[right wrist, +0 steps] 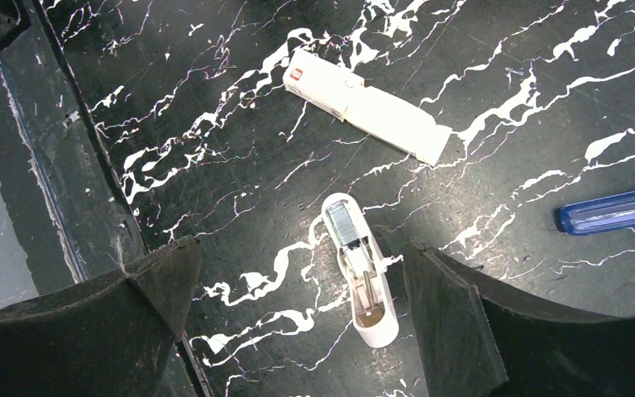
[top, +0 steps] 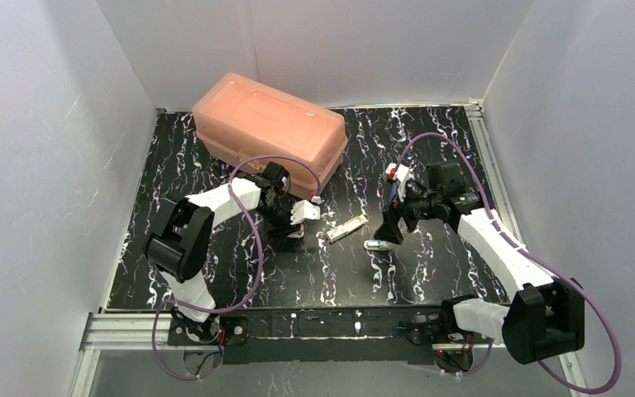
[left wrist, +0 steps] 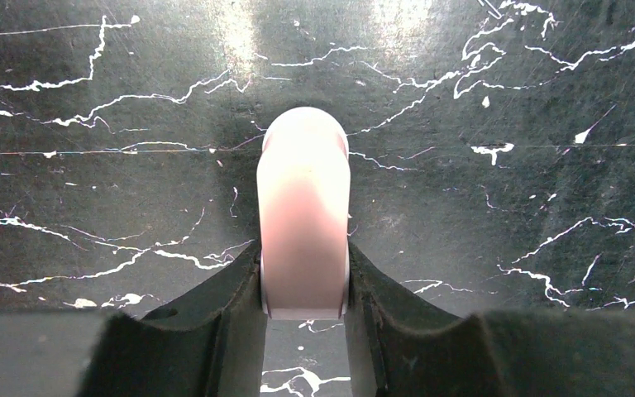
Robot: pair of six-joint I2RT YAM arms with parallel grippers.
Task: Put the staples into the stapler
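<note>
L end effector (left wrist: 304, 265) grips smooth rounded white pc (left wrist: 303, 207) | R end effector (right wrist: 299, 248) open over stapler (right wrist: 364, 285) (staples (right wrist: 349, 227) inside)

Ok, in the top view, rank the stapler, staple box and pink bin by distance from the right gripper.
1. Stapler, almost at the tips of the right gripper.
2. Staple box, to its left, in the middle.
3. Pink bin, far left at the back.

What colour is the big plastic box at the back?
Large plastic box: translucent salmon pink, best in top external view.
</note>
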